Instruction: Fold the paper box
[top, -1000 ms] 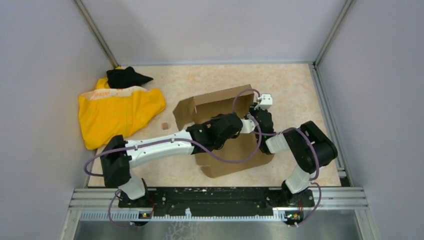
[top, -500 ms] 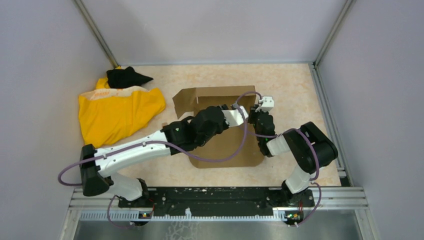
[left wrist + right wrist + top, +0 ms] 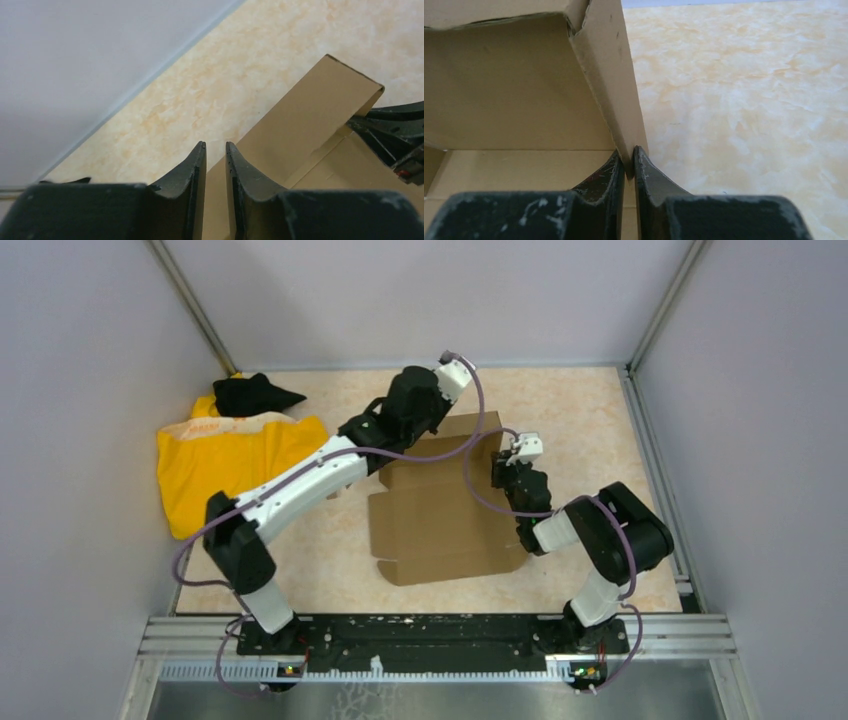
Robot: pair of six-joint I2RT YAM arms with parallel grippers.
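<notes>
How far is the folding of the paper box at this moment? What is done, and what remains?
Done: the right wall of the paper box stands up, meeting the raised far panel at a corner. In hand: the right end effector pinches that wall; the left end effector hovers nearly shut near the far panel, empty. Left: near and left sides look flat; nothing is closed.

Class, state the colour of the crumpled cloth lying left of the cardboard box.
The cloth is bright yellow; the top external view shows it best.
</notes>
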